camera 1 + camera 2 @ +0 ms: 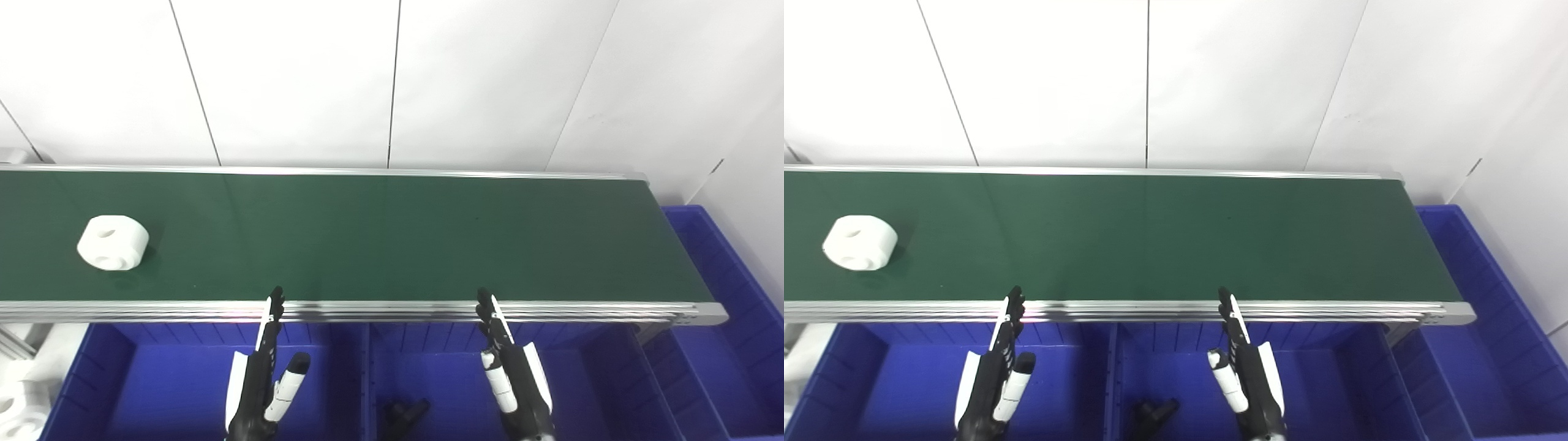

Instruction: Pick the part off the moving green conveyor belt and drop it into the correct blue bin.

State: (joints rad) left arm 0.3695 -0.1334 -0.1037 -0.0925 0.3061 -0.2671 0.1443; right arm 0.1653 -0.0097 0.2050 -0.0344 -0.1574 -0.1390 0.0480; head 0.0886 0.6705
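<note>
Lying flat at the far left of the green conveyor belt, the white part is sitting up-left of the left hand, the nearer one. Both it and the right hand are hovering empty, fingers extended, over the blue bins.

Both arms are seen entering from the bottom edge, side by side and well apart. The left hand is held edge-up with its fingers stretched straight forward, close together, and the thumb is splayed out to the inner side. The right hand is posed as a mirror of it: fingers extended forward, thumb set apart inward. Nothing is gripped by either hand.
</note>
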